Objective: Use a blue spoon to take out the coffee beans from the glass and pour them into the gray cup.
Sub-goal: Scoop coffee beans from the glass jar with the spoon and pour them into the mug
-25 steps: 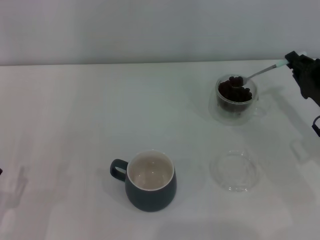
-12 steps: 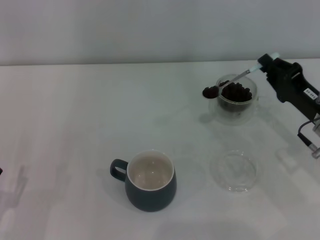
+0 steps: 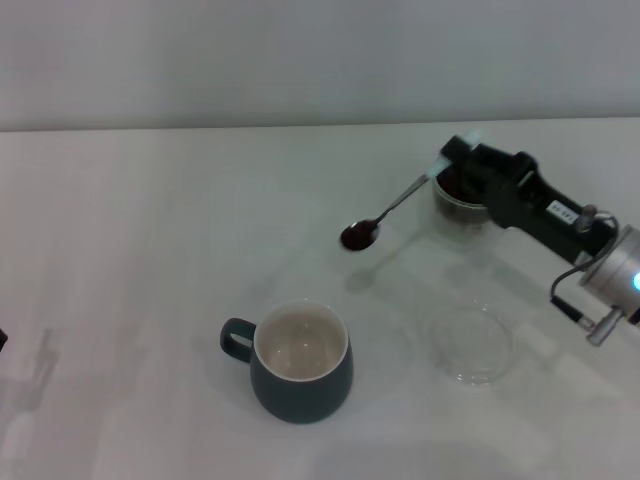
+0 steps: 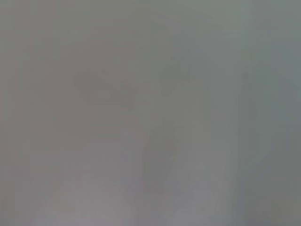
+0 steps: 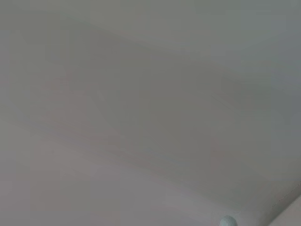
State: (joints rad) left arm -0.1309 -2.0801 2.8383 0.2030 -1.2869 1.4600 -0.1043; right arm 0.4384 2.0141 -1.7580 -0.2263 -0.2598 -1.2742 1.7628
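In the head view my right gripper (image 3: 455, 160) is shut on the pale blue handle of the blue spoon (image 3: 392, 208). It holds the spoon in the air, its bowl filled with dark coffee beans (image 3: 358, 236), between the glass and the gray cup. The glass (image 3: 457, 205) with beans sits at the back right, mostly hidden behind my right arm. The gray cup (image 3: 299, 362) stands at the front centre, cream inside, handle to the left, nothing inside. The handle's tip shows in the right wrist view (image 5: 227, 221). My left gripper is out of view.
A flat shallow clear glass dish (image 3: 470, 344) lies on the white table (image 3: 150, 250) to the right of the gray cup, below my right arm. A pale wall runs along the back of the table.
My right arm has lifted the loaded spoon out of the glass and carried it left and forward, toward the gray cup. The arm now covers much of the glass.
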